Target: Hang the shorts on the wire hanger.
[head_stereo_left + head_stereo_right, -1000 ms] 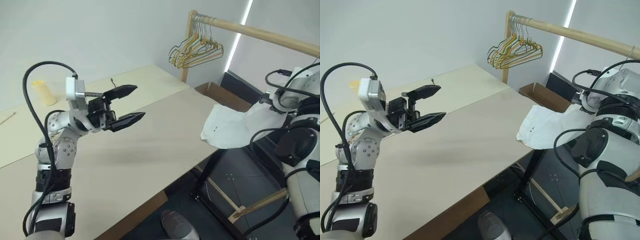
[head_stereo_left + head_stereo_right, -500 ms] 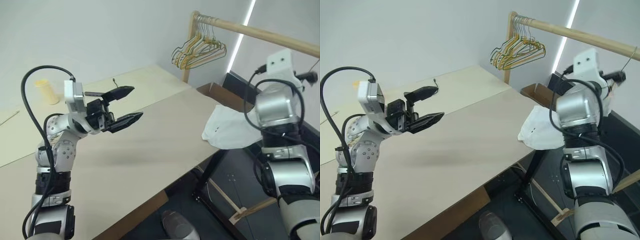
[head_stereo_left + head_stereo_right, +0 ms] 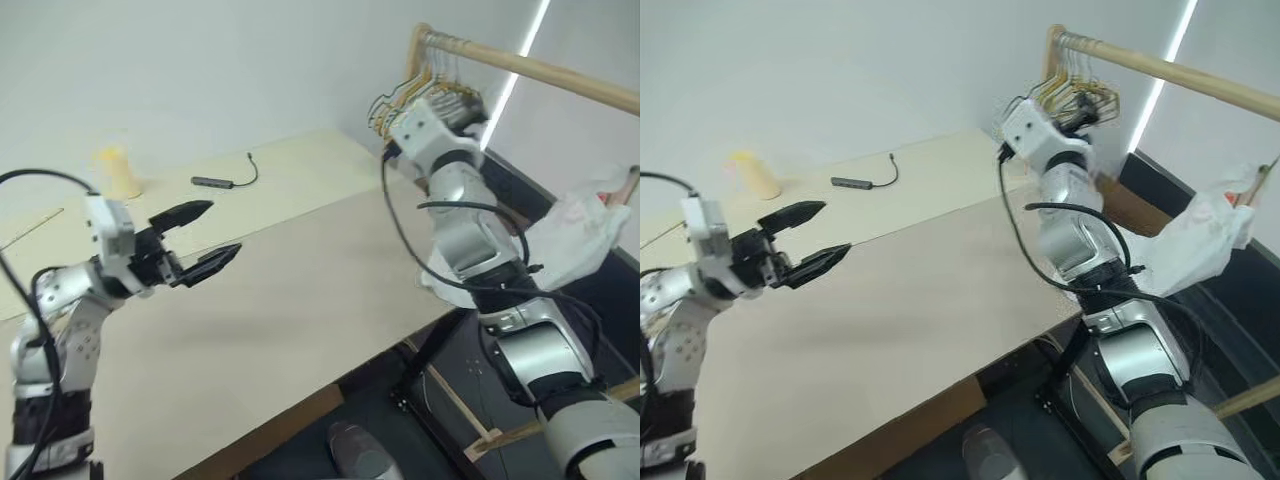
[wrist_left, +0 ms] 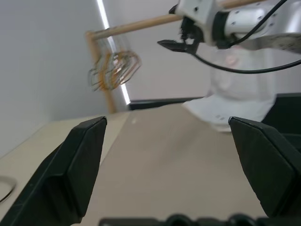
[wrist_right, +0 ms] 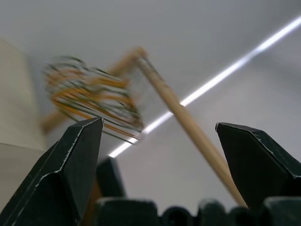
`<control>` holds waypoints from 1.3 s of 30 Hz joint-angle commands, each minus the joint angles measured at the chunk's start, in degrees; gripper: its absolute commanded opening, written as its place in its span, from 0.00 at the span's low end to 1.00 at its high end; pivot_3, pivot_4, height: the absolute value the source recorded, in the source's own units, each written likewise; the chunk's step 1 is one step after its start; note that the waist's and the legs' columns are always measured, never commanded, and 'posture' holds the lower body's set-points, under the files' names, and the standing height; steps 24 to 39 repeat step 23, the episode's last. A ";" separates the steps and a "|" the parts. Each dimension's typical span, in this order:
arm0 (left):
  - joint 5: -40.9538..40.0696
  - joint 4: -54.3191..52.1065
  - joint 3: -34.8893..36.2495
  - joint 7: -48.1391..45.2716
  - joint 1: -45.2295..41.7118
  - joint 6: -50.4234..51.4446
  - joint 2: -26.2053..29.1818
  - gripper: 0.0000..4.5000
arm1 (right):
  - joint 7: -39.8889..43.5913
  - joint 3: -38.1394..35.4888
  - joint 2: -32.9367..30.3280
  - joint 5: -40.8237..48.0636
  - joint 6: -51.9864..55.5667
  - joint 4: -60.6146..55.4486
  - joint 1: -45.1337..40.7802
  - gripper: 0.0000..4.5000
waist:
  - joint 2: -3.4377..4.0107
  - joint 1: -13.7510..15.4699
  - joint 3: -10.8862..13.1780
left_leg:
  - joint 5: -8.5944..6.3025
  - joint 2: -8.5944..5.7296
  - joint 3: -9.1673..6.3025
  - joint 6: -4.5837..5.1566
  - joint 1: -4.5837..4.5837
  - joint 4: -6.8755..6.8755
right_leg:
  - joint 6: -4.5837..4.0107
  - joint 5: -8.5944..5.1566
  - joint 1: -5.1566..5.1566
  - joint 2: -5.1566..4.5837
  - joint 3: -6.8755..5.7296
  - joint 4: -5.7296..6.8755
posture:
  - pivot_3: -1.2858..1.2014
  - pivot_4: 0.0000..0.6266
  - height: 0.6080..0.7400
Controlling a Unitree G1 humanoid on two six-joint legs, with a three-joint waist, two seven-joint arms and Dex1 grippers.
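While both arms are up over the table (image 3: 300,300), I count two grippers, and both stand spread with nothing between the fingers. My left gripper (image 3: 200,243) hangs above the near-left part of the tabletop, its two black fingers parted and pointing across toward the rack. My right gripper (image 3: 1087,100) is raised at the bunch of hangers (image 5: 94,101); from its wrist camera I see its two fingers wide apart, framing the bunch and the wooden rail (image 5: 188,122), gripping neither.

I count one pair of shorts (image 3: 575,235): white cloth, its lower part still on the table's right end, to the right of my right arm and below the rail. In the head views it looks draped or hung near the picture's right edge, with a pinkish patch at its top, but what carries its upper part is cut off by the frame, so I cannot tell how that part is supported. In the left wrist view the shorts (image 4: 235,94) show pale behind my right forearm, which covers their upper part.

The hangers are bunched at the rail's post end, yellow and dark wires overlapping; I cannot count them, and I cannot pick out the single grey wire hanger among them or elsewhere.

On the far pale surface I count one yellowish cup (image 3: 118,172) and one small dark adapter with a short cable (image 3: 225,178). One cardboard box (image 3: 1130,205) sits mostly hidden behind my right arm.
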 commanded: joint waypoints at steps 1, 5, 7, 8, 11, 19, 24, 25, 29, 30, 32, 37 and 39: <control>-0.07 -6.87 3.63 3.65 4.65 0.48 0.58 1.00 | 8.44 -0.03 0.71 3.33 -7.18 -3.26 1.35 0.99 | -0.04 2.61 0.00 | 0.00 -0.01 0.02 0.00 -0.13 0.00 | -0.08 0.05 -0.17 -0.01 0.02 0.03 | 0.50 0.00 1.00; -1.21 -12.24 6.15 7.67 10.16 2.30 0.23 1.00 | 16.06 3.21 -0.30 2.25 -13.30 -5.21 5.01 0.99 | -0.04 8.58 0.01 | -0.01 0.00 -0.01 -0.01 -0.49 0.00 | -0.15 0.08 -0.58 -0.01 -0.07 0.07 | 0.53 0.00 1.00; -2.05 -13.76 7.09 8.72 11.56 2.76 0.02 1.00 | 18.36 3.48 -0.25 2.07 -14.32 -5.75 6.30 0.99 | -0.05 11.35 0.00 | -0.01 -0.01 -0.01 -0.02 -0.76 0.01 | -0.19 0.10 -0.85 -0.02 -0.11 0.10 | 0.54 0.00 1.00; -2.24 -14.18 7.39 9.18 12.12 2.97 -0.01 1.00 | 19.25 3.60 -0.25 1.87 -14.63 -6.08 6.93 0.99 | -0.06 12.67 -0.01 | -0.01 -0.01 0.01 -0.02 -0.93 0.06 | -0.20 0.11 -1.10 -0.03 -0.11 0.17 | 0.54 0.00 1.00; -2.41 -15.24 7.76 11.70 13.68 5.14 0.40 1.00 | 20.66 4.31 -0.77 0.11 -16.77 -6.47 8.88 0.99 | -0.07 16.20 -0.02 | 0.00 -0.10 0.09 -0.03 -1.13 0.17 | -0.30 0.10 -1.40 -0.03 -0.10 0.49 | 0.56 0.00 1.00; -2.46 -17.72 8.81 13.69 16.66 6.44 0.63 1.00 | 21.79 5.44 0.26 -3.66 -19.84 -5.50 10.95 0.99 | -0.09 21.04 -0.03 | 0.05 0.02 0.60 -0.08 -0.90 0.17 | -0.67 -0.03 -1.42 0.21 -0.20 0.84 | 0.58 0.00 1.00; -2.42 -18.30 8.08 15.81 17.00 8.08 0.42 1.00 | 22.55 5.76 0.20 -4.49 -21.87 -5.06 10.99 0.99 | -0.09 22.09 -0.03 | 0.07 0.03 0.62 -0.10 -0.88 0.17 | -0.70 -0.04 -1.41 0.24 -0.21 0.86 | 0.58 0.00 1.00; -2.42 -18.30 8.08 15.81 17.00 8.08 0.42 1.00 | 22.55 5.76 0.20 -4.49 -21.87 -5.06 10.99 0.99 | -0.09 22.09 -0.03 | 0.07 0.03 0.62 -0.10 -0.88 0.17 | -0.70 -0.04 -1.41 0.24 -0.21 0.86 | 0.58 0.00 1.00; -2.42 -18.30 8.08 15.81 17.00 8.08 0.42 1.00 | 22.55 5.76 0.20 -4.49 -21.87 -5.06 10.99 0.99 | -0.09 22.09 -0.03 | 0.07 0.03 0.62 -0.10 -0.88 0.17 | -0.70 -0.04 -1.41 0.24 -0.21 0.86 | 0.58 0.00 1.00; -2.42 -18.30 8.08 15.81 17.00 8.08 0.42 1.00 | 22.55 5.76 0.20 -4.49 -21.87 -5.06 10.99 0.99 | -0.09 22.09 -0.03 | 0.07 0.03 0.62 -0.10 -0.88 0.17 | -0.70 -0.04 -1.41 0.24 -0.21 0.86 | 0.58 0.00 1.00; -2.42 -18.30 8.08 15.81 17.00 8.08 0.42 1.00 | 22.55 5.76 0.20 -4.49 -21.87 -5.06 10.99 0.99 | -0.09 22.09 -0.03 | 0.07 0.03 0.62 -0.10 -0.88 0.17 | -0.70 -0.04 -1.41 0.24 -0.21 0.86 | 0.58 0.00 1.00; -2.42 -18.30 8.08 15.81 17.00 8.08 0.42 1.00 | 22.55 5.76 0.20 -4.49 -21.87 -5.06 10.99 0.99 | -0.09 22.09 -0.03 | 0.07 0.03 0.62 -0.10 -0.88 0.17 | -0.70 -0.04 -1.41 0.24 -0.21 0.86 | 0.58 0.00 1.00; -2.42 -18.30 8.08 15.81 17.00 8.08 0.42 1.00 | 22.55 5.76 0.20 -4.49 -21.87 -5.06 10.99 0.99 | -0.09 22.09 -0.03 | 0.07 0.03 0.62 -0.10 -0.88 0.17 | -0.70 -0.04 -1.41 0.24 -0.21 0.86 | 0.58 0.00 1.00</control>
